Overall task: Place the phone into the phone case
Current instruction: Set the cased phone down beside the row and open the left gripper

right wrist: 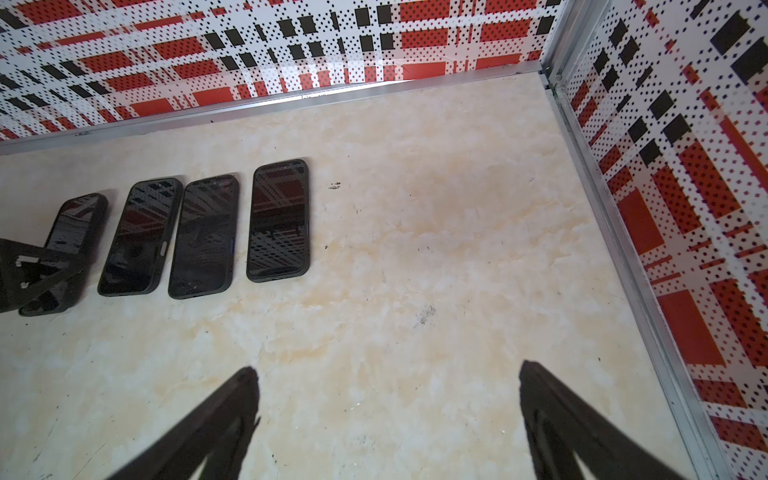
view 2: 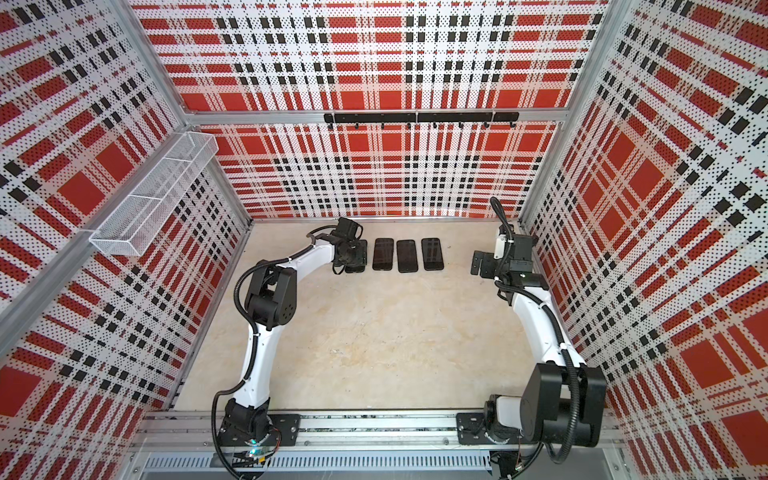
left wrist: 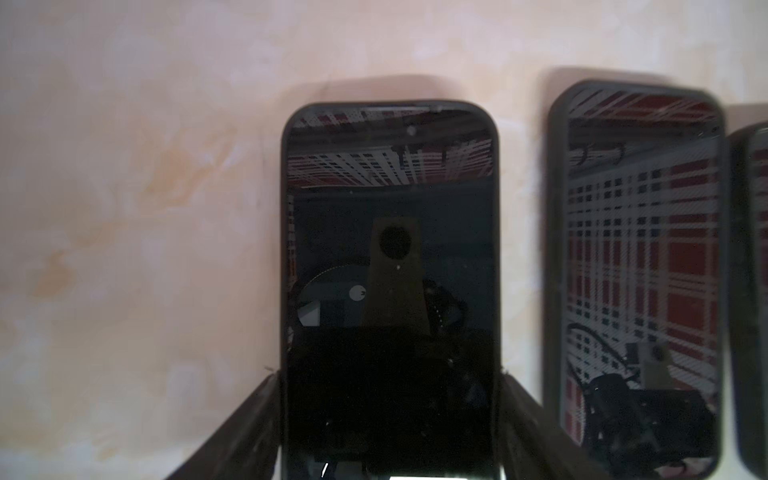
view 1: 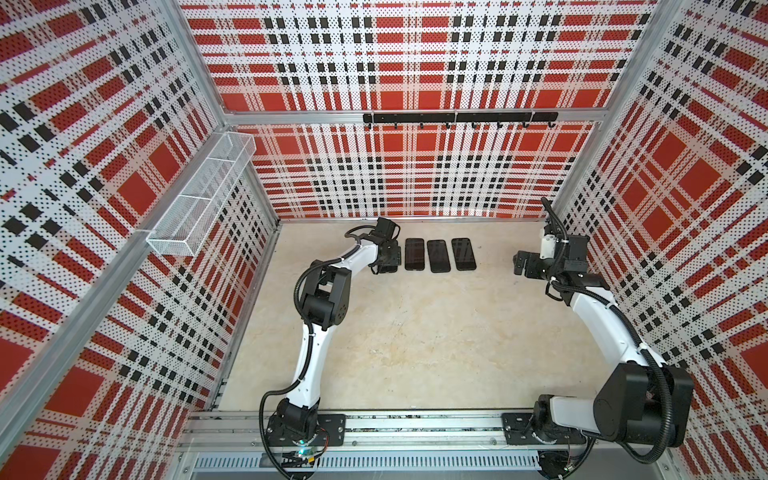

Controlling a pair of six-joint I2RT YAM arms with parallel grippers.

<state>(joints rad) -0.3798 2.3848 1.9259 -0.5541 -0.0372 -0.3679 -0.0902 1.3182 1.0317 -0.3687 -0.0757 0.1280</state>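
The phone (left wrist: 390, 270) lies on the table (left wrist: 124, 249), pinched across its width between the left jaws. A neighbouring phone (left wrist: 640, 270) lies just outside one jaw: a skewed lift may knock it, or slick edges slip. The right jaws hang spread, empty, well apart.

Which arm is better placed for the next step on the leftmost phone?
Left. The left gripper is closed across the leftmost phone, a finger on each long side. The right gripper hangs open over the table, well apart from it.
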